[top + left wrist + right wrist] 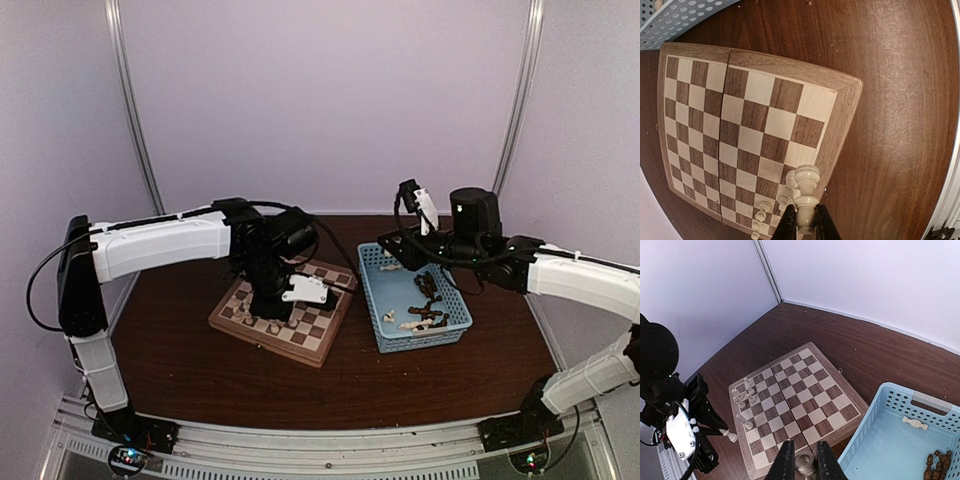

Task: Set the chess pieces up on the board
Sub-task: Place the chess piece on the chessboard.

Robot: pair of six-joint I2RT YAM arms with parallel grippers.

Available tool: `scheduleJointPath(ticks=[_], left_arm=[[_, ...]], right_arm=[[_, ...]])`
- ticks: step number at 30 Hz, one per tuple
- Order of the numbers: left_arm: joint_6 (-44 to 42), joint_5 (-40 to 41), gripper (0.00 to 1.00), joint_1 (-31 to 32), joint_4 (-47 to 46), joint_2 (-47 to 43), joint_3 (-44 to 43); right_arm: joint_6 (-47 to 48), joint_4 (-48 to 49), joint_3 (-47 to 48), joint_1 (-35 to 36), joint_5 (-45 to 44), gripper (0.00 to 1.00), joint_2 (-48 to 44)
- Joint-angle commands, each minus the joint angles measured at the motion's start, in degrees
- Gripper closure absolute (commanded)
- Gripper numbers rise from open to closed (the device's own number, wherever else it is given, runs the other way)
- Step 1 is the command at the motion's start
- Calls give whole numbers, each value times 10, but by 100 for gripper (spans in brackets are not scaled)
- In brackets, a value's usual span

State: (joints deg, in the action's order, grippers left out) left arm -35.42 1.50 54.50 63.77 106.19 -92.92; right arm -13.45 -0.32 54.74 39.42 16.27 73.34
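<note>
Left pincer [806, 216] gripping cream piece [806, 189] over board [760, 115], right pincer [804, 452] pinching seemingly grey piece [805, 463]

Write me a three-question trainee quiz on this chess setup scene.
1. True or false: the left end effector is shut on a cream-white chess piece.
2. Where do the dark brown pieces lie? A: on the chessboard. B: in the light-blue basket. C: nowhere in view.
3. Fill in: the standing pieces on the chessboard are all ___ in colour.
Key: 1 true; 2 B; 3 cream-white.
</note>
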Motion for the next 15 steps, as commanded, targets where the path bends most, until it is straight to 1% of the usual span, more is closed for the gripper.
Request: scheduleJointPath(ticks=[1, 6, 10, 15], left_arm=[[-26, 19, 91, 8, 25, 18, -27], [-33, 33, 91, 9, 43, 49, -50], [-35, 53, 91, 9, 48, 71, -54], [-37, 58, 91, 9, 48, 85, -57]], right_arm=[[-2, 19, -11, -3, -30, 94, -15], [-2, 27, -24, -3, -38, 94, -26], [1, 26, -29, -4, -40, 94, -31], [2, 25, -31, -5, -40, 94, -33]])
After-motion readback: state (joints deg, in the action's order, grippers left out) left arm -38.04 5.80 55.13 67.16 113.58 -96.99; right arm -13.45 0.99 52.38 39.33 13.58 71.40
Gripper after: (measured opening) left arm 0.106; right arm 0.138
